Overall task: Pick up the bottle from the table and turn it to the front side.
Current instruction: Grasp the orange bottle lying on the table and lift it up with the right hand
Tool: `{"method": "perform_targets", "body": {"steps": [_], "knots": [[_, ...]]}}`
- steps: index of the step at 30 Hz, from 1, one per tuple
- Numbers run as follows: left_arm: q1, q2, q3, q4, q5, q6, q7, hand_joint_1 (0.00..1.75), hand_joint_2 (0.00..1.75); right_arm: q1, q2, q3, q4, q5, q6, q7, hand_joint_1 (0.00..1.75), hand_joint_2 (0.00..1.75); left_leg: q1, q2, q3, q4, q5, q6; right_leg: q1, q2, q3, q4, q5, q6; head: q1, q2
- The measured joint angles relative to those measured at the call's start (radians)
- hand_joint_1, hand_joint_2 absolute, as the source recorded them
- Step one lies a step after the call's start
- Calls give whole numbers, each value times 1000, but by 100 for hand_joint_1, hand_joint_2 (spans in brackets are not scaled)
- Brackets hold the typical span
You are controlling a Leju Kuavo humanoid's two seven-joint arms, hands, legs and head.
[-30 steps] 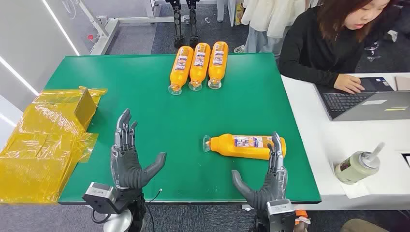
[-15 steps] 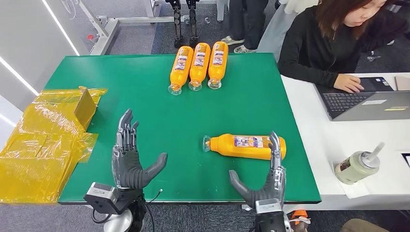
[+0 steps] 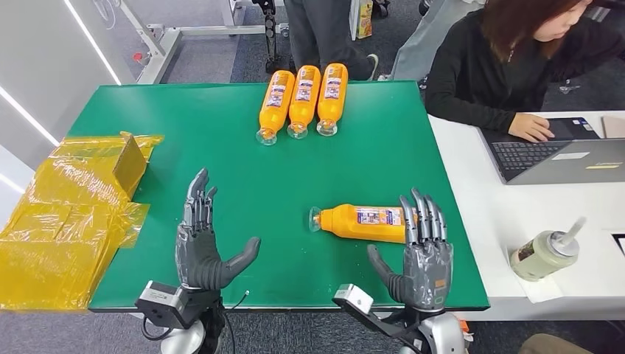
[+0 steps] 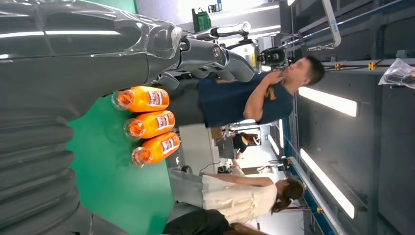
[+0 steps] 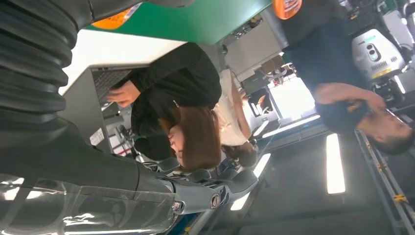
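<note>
An orange bottle (image 3: pixel 366 220) lies on its side on the green table (image 3: pixel 243 155), cap pointing left, label facing up. My right hand (image 3: pixel 421 254) hovers open just in front of the bottle's base end, fingers spread and pointing away from me, overlapping the bottle's right end in the head view. My left hand (image 3: pixel 200 240) is open over the table's front left part, well apart from that bottle. The right wrist view catches a sliver of the orange bottle (image 5: pixel 115 20) beside the hand.
Three more orange bottles (image 3: pixel 303 99) lie side by side at the table's far edge, also seen as bottles (image 4: pixel 149 126) in the left wrist view. Yellow plastic wrapping (image 3: pixel 70 214) covers the left side. A person works at a laptop (image 3: pixel 560 155) on the white desk; a jar (image 3: pixel 544 254) stands there.
My right hand has risen and turned, its back now facing the camera with fingers spread, closer to the bottle's base. My left hand shifted slightly to the right. A person walked up behind the table.
</note>
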State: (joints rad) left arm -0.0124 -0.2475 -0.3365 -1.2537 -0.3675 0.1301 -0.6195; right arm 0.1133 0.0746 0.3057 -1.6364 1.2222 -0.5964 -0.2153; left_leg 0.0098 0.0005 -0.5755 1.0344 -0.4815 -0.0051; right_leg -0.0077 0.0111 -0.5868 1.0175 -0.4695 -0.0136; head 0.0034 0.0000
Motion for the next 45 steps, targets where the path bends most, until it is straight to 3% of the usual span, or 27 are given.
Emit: {"method": "perform_targets", "body": {"steps": [3, 6, 20, 32, 45], "knots": [[-2, 0, 0, 13, 1, -2, -13, 0, 175, -46, -60, -8, 31, 117, -19, 84, 0, 175, 0, 0, 0, 0, 0, 0, 0, 0, 0, 0, 0, 0, 0, 0], [-2, 1, 0, 25, 7, -4, -25, 0, 175, -115, -142, -9, 63, 63, 73, 103, 0, 175, 0, 0, 0, 0, 0, 0, 0, 0, 0, 0, 0, 0, 0, 0], [-9, 1, 0, 71, 12, -27, -45, 0, 175, -309, -277, -2, 188, -71, 409, 74, 0, 175, 0, 0, 0, 1, 0, 0, 0, 0, 0, 0, 0, 0, 0, 0], [-12, -2, 0, 76, -5, -38, -19, 0, 175, -431, -291, 76, 399, -245, 633, 38, 0, 175, 0, -1, 0, 1, 0, 0, 0, 0, 0, 1, 0, 0, 0, 0], [-4, 1, 0, 43, 4, -47, 12, 0, 175, -462, -328, 174, 532, -306, 645, 57, 0, 175, 0, -2, -1, 1, 0, 0, 0, -1, 0, 0, 0, 0, 0, 0]]}}
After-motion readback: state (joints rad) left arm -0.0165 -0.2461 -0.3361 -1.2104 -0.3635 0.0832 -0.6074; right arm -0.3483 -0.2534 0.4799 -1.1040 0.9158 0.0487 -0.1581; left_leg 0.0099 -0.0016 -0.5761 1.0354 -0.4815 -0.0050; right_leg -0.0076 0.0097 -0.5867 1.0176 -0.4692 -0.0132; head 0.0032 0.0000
